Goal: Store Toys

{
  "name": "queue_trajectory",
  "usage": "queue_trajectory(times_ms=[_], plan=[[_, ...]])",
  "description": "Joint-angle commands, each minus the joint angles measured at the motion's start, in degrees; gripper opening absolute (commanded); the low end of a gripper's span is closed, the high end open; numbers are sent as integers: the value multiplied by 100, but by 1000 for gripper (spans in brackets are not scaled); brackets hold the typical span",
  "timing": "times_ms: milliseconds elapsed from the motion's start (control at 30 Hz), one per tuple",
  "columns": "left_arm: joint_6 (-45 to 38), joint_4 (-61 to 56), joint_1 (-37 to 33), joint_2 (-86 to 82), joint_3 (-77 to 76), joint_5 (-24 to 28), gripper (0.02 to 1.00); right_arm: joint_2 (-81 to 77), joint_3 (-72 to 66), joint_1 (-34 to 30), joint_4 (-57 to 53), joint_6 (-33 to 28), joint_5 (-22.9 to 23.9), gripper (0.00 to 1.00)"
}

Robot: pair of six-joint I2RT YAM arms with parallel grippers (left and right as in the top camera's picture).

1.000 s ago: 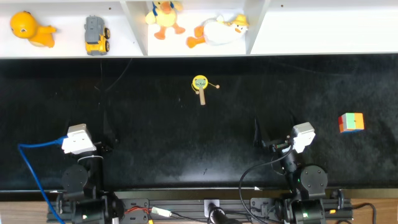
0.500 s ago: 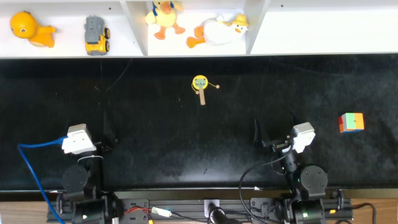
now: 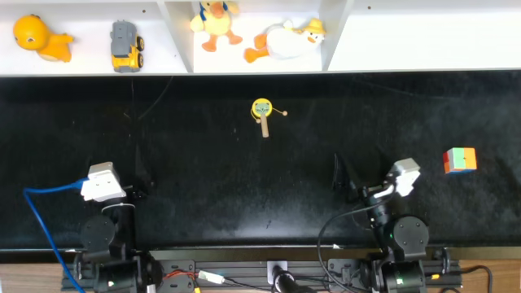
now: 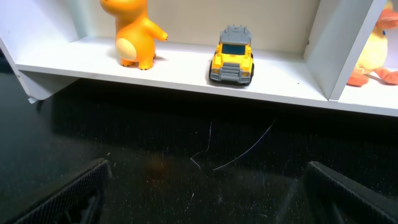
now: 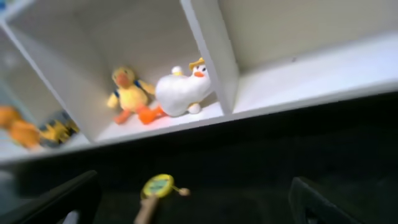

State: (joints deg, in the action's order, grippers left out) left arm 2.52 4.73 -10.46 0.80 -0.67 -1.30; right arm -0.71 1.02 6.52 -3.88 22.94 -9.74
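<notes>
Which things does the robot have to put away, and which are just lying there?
For the job: hand drum and colourful cube, both on the black table; white shelf for them.
Just there: orange figure, yellow truck, yellow duck, white goose, already on the shelf; blue cable.
</notes>
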Motion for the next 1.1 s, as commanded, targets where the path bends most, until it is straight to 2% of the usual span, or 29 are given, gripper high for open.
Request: queue_trajectory(times_ms=[33,100,200,367,533,667,767,867,1000,1100], plan=[[-125,4,35,-63,20,-46,998,-42,-74,22,37,1834,-131,996],[-125,4,35,-63,20,-46,998,-42,-74,22,101,2039,-317,993],[-125,4,35,-63,20,-46,996,-48,-50,20,87,1971,-446,1000],[-125,4,35,-63,20,-46,998,-463,511,22,-284,1856,-964,1000],[-125,7,35,-63,20,-46,998,-1698,1982,22,-966,870,-1150,1000],[-125,4,35,-63,20,-46,998,-3147,3593,48,-2127,-68,-1303,1000],[-125,4,35,-63,20,-46,998,-4096,4850,236,-3143,-487,-1305,1000],[-125,4,35,-63,20,-46,998,-4957,6111,741,-4138,-841,-754,1000],[-125,4,35,-63,20,-46,998,-5801,7197,1711,-4994,-863,356,1000],[-125,7,35,-63,20,-46,996,-6371,7595,2479,-5235,-748,975,998]])
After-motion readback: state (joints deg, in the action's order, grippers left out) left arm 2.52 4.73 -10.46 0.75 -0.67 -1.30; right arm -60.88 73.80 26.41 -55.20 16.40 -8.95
